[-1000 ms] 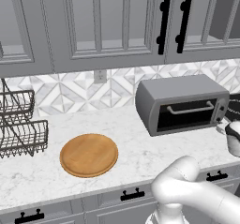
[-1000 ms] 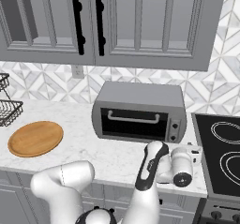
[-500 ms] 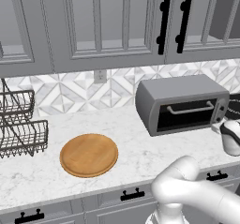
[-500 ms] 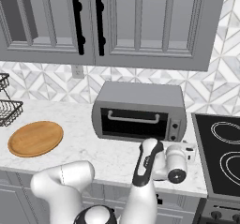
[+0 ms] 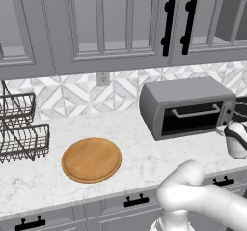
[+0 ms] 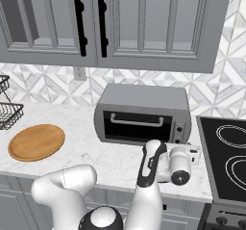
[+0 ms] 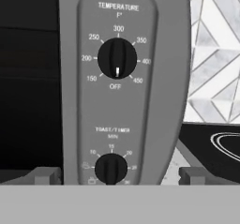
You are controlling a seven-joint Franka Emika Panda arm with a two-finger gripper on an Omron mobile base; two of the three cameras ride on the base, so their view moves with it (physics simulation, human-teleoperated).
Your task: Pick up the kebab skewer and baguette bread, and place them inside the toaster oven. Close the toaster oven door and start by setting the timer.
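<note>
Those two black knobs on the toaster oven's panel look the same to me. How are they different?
The temperature knob sits at the top of the panel, the timer knob at the bottom. The temperature knob is ringed by numbers from 150 to 450 and its white mark points down at OFF; the timer knob carries small minute numbers such as 10 and 15. The temperature knob looks larger. Both are round and black with a raised bar across them.

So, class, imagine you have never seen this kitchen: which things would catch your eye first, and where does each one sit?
The grey toaster oven on the marble counter stands out first, its door shut. Right in front of its knob panel hangs the gripper, jaws wide open; the hand view looks straight at the temperature knob pointing to off, with the timer knob below it. Off to the left lies a round wooden board.
</note>
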